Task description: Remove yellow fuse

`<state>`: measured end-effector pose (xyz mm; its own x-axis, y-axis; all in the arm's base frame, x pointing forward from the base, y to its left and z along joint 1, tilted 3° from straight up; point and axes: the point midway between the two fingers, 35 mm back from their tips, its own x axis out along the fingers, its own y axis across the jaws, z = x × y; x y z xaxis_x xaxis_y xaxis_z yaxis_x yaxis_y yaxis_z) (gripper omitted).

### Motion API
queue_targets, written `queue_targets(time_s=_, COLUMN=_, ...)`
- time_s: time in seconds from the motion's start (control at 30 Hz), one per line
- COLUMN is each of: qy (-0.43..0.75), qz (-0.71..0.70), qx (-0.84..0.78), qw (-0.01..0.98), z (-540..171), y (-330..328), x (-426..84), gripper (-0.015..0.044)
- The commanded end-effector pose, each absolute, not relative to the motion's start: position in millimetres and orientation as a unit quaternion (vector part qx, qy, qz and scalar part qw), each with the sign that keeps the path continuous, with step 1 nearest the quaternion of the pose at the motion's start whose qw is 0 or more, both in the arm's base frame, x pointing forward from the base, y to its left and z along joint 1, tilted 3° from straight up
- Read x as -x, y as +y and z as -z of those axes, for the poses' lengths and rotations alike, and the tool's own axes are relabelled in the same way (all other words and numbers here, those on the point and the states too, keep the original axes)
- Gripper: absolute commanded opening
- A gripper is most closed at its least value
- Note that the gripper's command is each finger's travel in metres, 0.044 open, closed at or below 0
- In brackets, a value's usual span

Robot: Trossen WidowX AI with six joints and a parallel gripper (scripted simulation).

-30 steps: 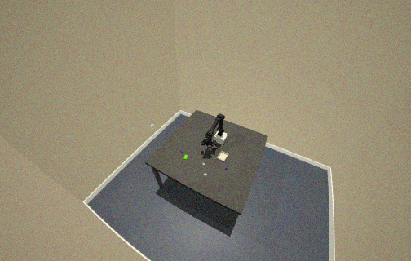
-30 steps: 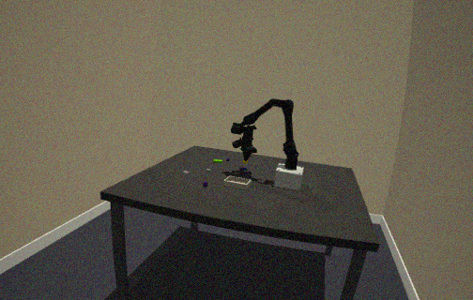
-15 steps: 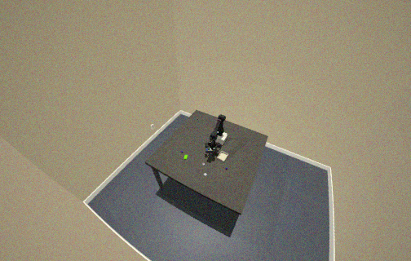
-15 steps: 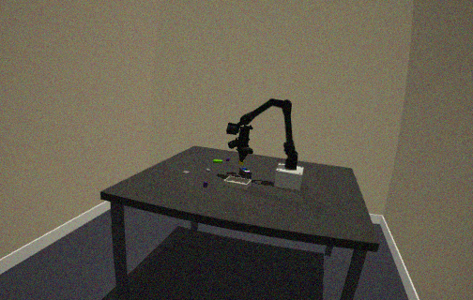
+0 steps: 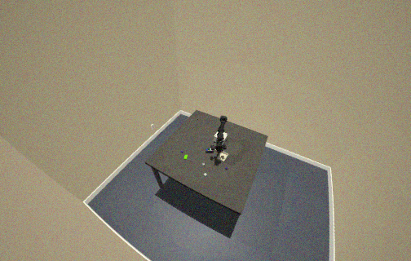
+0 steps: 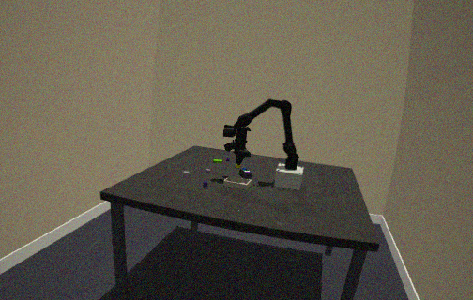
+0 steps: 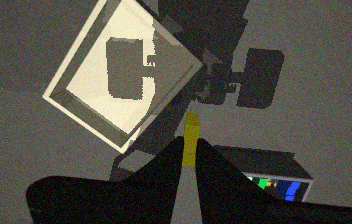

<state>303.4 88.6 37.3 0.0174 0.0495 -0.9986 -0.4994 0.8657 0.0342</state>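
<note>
The yellow fuse (image 7: 191,132) (image 6: 237,166) is upright between the fingertips of my gripper (image 7: 189,143) (image 6: 238,163), which is shut on it. The fuse is held in the air, clear of the fuse block. The tray (image 7: 85,123) (image 6: 237,183) (image 5: 225,155) is pale and shallow, at the upper left of the fingers in the wrist view. The dark fuse block (image 7: 254,157) (image 6: 246,173) (image 5: 209,151) is at the lower right in the wrist view. Green and blue fuses show in it; my right finger hides its left part.
A bright green piece (image 5: 185,157) (image 6: 218,160) lies on the dark table (image 5: 178,139) (image 6: 172,197). A small blue piece (image 5: 226,168) (image 6: 205,185) lies beyond the tray. A small purple piece (image 5: 182,152) (image 6: 227,159) and small pale pieces also lie there. The arm stands on a white base (image 6: 289,178).
</note>
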Motion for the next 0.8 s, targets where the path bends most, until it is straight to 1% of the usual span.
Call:
queue_targets(time_s=0.0, qy=0.676, qz=-0.199, qx=0.163, qw=0.69, z=-36.5, y=113.5, x=-298.7, gripper=0.0)
queue_targets(time_s=0.3, qy=0.677, qz=-0.201, qx=0.161, qw=0.69, z=-38.8, y=159.7, x=-286.2, gripper=0.0)
queue_targets(time_s=0.77, qy=0.677, qz=-0.201, qx=0.161, qw=0.69, z=-23.4, y=161.9, x=-286.4, gripper=0.0)
